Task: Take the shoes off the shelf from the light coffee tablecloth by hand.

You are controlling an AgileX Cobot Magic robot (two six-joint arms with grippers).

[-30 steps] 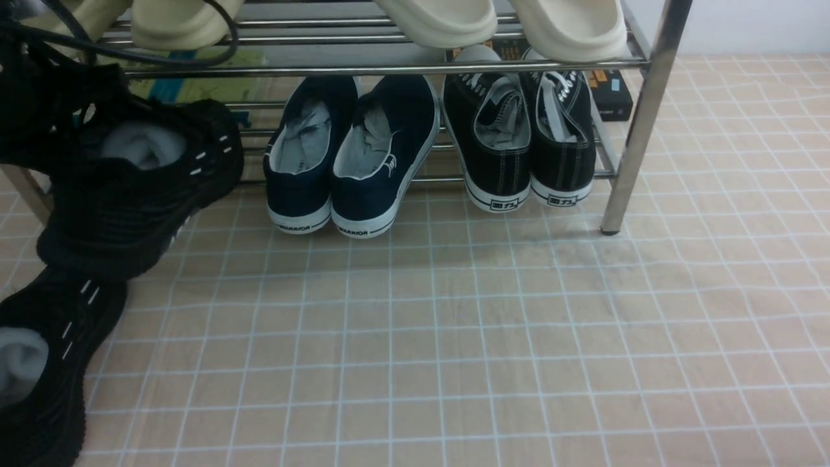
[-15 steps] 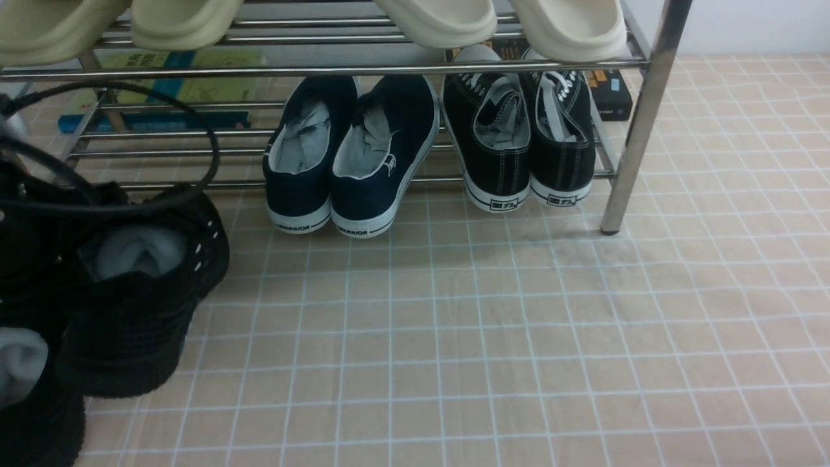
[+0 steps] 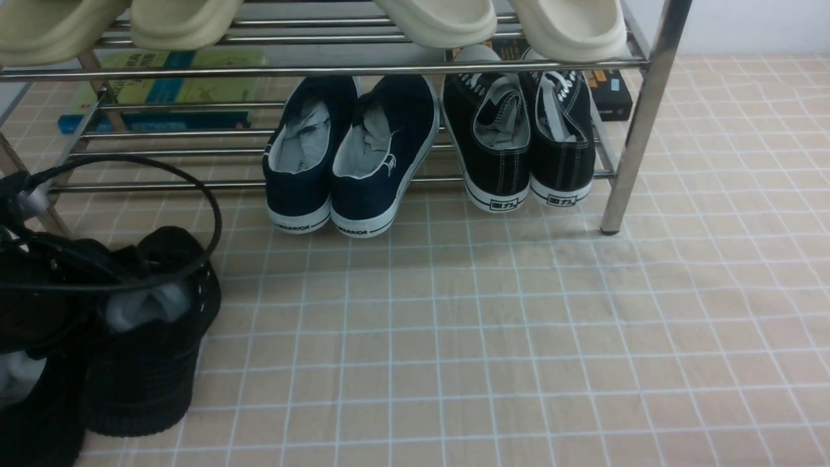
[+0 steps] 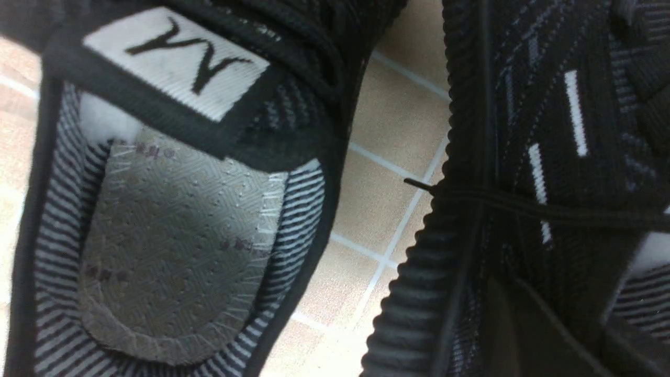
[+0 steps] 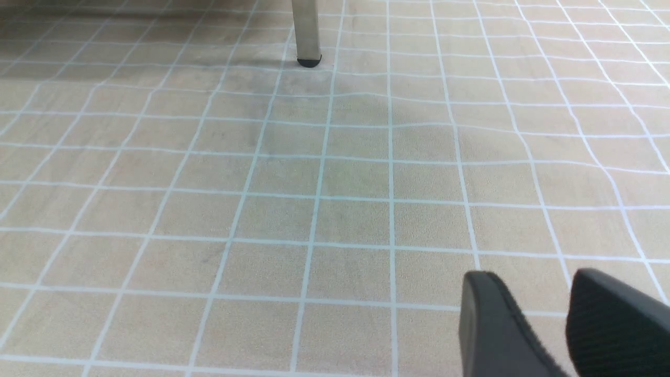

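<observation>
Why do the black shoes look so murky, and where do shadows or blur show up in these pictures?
Front view: the shoes are black on black, so little detail shows; the shelf throws a soft grey shadow on the cloth. Left wrist view: very close, insole weave sharp, ribbed sole softer. Right wrist view: cloth crisp, the fingers slightly blurred.

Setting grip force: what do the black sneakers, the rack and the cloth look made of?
Black sneakers: matte knit textile upper, by its woven ribbing; sole looks like ribbed rubber or foam. Rack: metal tube, likely chromed, given its mirror shine. Cloth: matte fabric or vinyl, softly rippled; cannot tell which.
</observation>
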